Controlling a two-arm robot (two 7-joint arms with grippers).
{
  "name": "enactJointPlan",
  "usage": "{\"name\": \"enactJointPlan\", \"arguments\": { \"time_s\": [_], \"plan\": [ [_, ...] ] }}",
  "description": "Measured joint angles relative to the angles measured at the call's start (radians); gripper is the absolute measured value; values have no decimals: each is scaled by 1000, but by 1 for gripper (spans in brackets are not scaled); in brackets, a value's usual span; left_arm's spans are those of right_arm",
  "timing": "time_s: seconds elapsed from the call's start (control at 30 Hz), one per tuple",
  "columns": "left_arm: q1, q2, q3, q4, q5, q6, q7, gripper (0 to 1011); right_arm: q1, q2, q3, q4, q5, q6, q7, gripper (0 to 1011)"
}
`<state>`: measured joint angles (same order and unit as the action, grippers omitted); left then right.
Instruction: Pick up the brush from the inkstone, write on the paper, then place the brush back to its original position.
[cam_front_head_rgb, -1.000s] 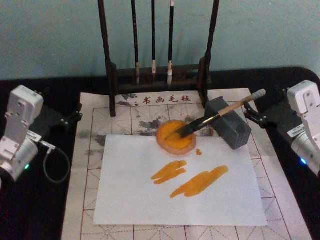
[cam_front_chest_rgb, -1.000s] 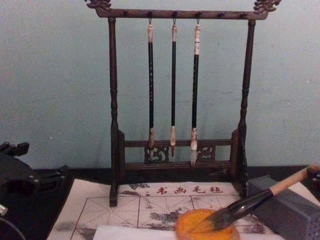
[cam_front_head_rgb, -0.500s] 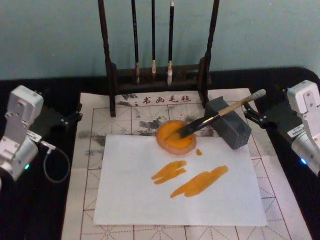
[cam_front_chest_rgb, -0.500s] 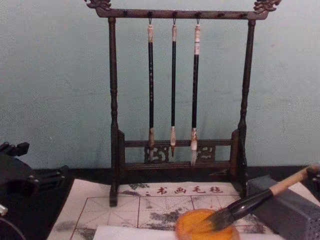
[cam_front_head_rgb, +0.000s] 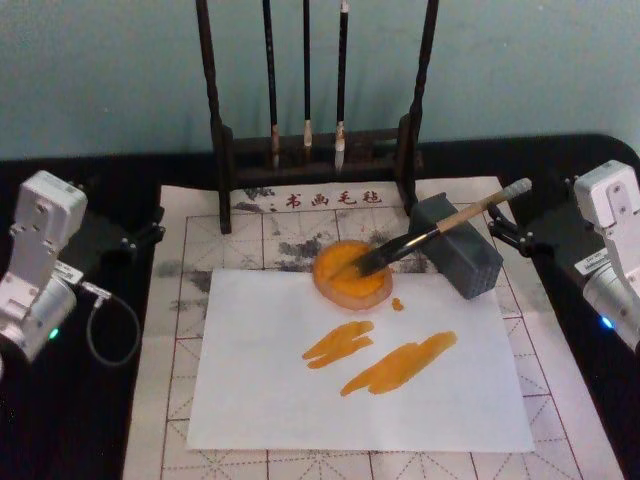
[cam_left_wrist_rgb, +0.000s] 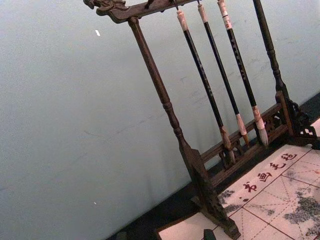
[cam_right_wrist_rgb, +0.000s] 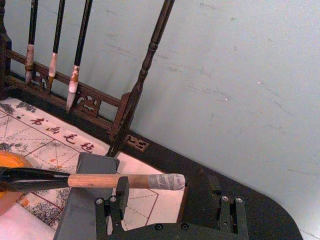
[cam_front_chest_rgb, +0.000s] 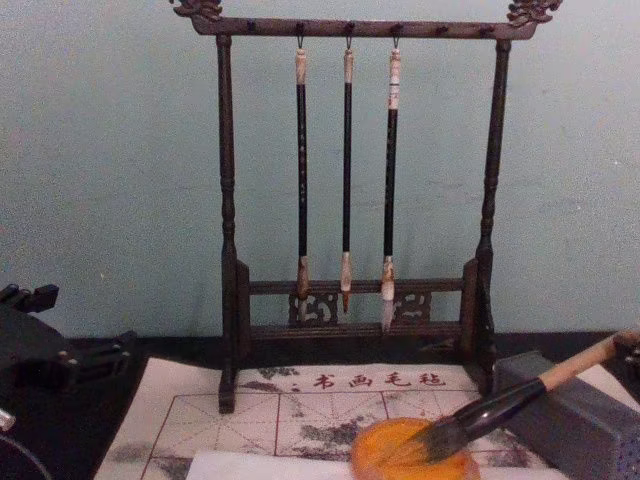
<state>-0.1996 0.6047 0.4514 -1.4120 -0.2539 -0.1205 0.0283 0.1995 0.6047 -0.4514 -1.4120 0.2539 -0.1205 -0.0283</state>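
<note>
1. Thick pale-handled brush (cam_front_head_rgb: 445, 222), centre right: bristles in round orange inkstone (cam_front_head_rgb: 335, 285), handle on grey block (cam_front_head_rgb: 468, 265).
2. White paper sheet (cam_front_head_rgb: 290, 400), lower centre, has orange strokes.
3. My left fingers (cam_front_head_rgb: 150, 226) at mid-left and right fingers (cam_front_head_rgb: 505, 235) at mid-right are spread and empty.

Brush (cam_front_head_rgb: 430, 235): pale bare-wood handle, glossy black collar, bushy dark bristles; handle end wrapped in grey tape.
Paper (cam_front_head_rgb: 300, 410): white, smooth, matt sheet; the orange strokes on it are dull.
Felt mat (cam_front_head_rgb: 180, 330): cream cloth, soft matt nap, grey-stained.
Brush rack (cam_front_chest_rgb: 228, 200): dark turned wood, low sheen.
Hanging brushes (cam_front_chest_rgb: 347, 170): glossy black shafts, pale ends.
Inkstone (cam_front_head_rgb: 470, 265): grey block, matt, stone-like.
Dish (cam_front_head_rgb: 335, 285): orange, smooth, slight sheen.
Table (cam_front_head_rgb: 80, 420): black, matt.
Wall (cam_front_head_rgb: 100, 80): teal paint, matt, scuffed.
Arm housings (cam_front_head_rgb: 40, 230): white plastic, smooth.
</note>
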Motion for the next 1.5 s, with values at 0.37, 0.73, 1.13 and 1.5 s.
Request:
{"name": "enactJointPlan", "arguments": {
  "time_s": [0.37, 0.73, 1.13, 1.5],
  "plan": [
    [0, 0, 0, 0, 0, 0, 0, 1001, 0, 0, 0, 0, 0, 0, 0, 1000],
    [0, 0, 0, 0, 0, 0, 0, 1001, 0, 0, 0, 0, 0, 0, 0, 1000],
    [0, 0, 0, 0, 0, 0, 0, 1001, 0, 0, 0, 0, 0, 0, 0, 1000],
    [0, 0, 0, 0, 0, 0, 0, 1001, 0, 0, 0, 0, 0, 0, 0, 1000]
  ]
}}
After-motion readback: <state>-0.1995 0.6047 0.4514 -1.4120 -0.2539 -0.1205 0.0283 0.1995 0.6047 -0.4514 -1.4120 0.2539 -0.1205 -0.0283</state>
